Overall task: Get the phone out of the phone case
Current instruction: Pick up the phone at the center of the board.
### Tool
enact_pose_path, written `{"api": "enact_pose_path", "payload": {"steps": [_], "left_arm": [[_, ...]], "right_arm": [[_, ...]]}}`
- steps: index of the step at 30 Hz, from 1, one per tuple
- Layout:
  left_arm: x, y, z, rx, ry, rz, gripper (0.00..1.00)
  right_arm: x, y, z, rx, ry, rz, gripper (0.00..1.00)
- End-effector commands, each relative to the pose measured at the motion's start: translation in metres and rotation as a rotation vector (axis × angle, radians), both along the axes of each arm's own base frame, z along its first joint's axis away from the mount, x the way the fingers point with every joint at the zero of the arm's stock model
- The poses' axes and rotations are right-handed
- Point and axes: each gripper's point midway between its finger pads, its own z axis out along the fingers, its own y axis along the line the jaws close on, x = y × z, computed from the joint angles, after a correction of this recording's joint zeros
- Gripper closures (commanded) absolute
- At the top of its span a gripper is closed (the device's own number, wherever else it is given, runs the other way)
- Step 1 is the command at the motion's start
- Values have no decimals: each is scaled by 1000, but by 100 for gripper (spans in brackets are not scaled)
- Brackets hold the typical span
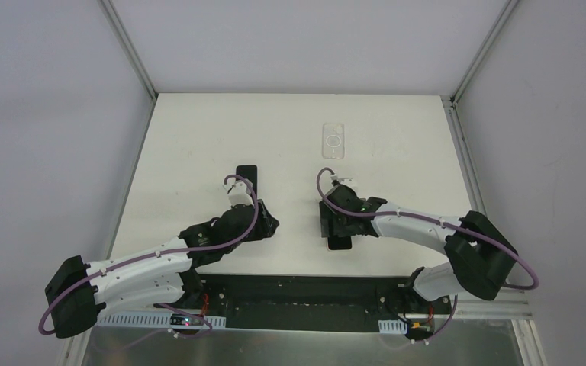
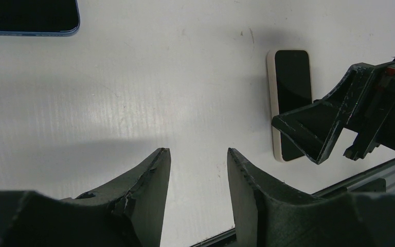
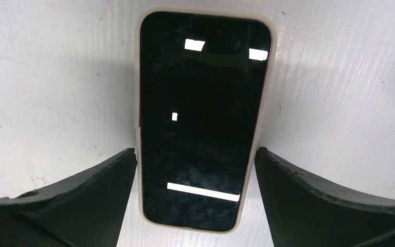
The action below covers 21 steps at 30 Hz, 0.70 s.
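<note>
The phone (image 3: 203,118) is straddled across its width by the wide-open, empty right jaws; the left jaws, half-open and empty, are seen farther off

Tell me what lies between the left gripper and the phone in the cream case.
Nothing: only bare white table separates the left gripper from the cased phone, clearest in the left wrist view.

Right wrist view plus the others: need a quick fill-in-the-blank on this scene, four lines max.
1. The right gripper has its fingers either side of the cased phone, which lies screen ____.
2. The left gripper holds ____.
3. The empty clear case lies on the table toward its ____ edge.
4. The second phone lies nearest the ____ gripper.
Missing words: up; nothing; far; left.
</note>
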Motion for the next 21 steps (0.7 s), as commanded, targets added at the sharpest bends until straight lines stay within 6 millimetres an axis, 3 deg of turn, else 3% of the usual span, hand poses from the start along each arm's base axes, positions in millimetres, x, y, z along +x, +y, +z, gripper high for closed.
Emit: {"api": "enact_pose_path", "payload": {"steps": [1,10,21], "left_arm": [[1,-2,2,-8,-7,5,55],[2,-4,4,-2,-8,-3,55],[2,-4,4,1,-8,-4,55]], "right_arm": [[5,0,4,-47,-5,23,12],[1,1,0,-97,8,47,6],[0,-3,-5,-148,20,31,14]]}}
